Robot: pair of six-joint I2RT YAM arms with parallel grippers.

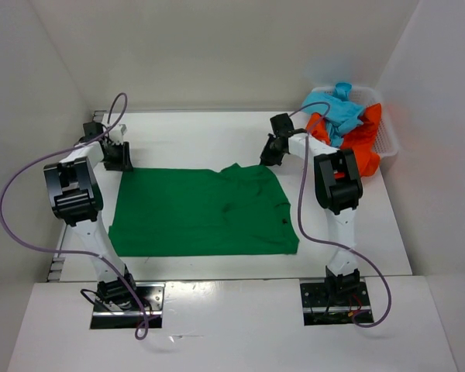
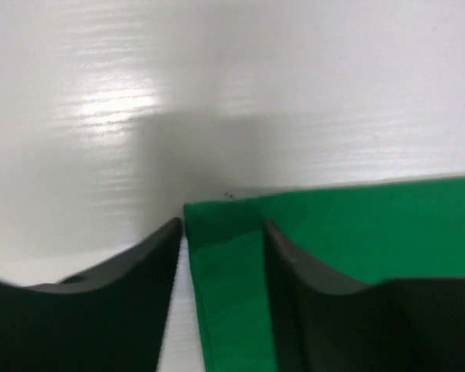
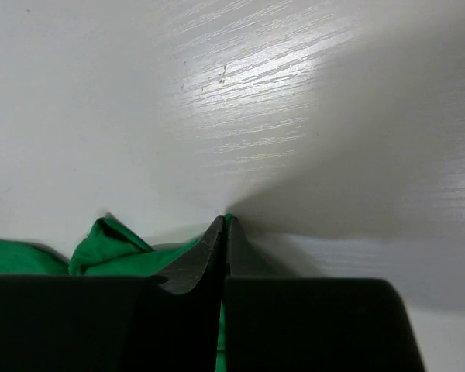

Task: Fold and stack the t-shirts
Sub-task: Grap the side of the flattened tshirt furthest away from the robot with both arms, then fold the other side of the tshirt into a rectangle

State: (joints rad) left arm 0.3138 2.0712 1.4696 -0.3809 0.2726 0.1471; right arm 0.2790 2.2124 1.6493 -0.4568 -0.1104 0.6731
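Note:
The dark green t-shirt [image 1: 205, 209] lies spread flat on the white table. My left gripper [image 1: 118, 161] is down at its far left corner. In the left wrist view the jaws stand apart on either side of that folded corner [image 2: 225, 271], with a strip of table showing beside the left finger [image 2: 139, 263]. My right gripper [image 1: 270, 157] is at the far right corner and is shut on a pinch of the green cloth [image 3: 101, 240]. A sliver of green shows between its closed jaws. The turquoise-blue t-shirt [image 1: 342, 108] and the orange-red t-shirt [image 1: 360, 139] lie crumpled together in the basket.
A white mesh basket [image 1: 389, 146] stands at the back right corner, close behind my right arm. White walls enclose the table on the left, back and right. Purple cables loop off both arms.

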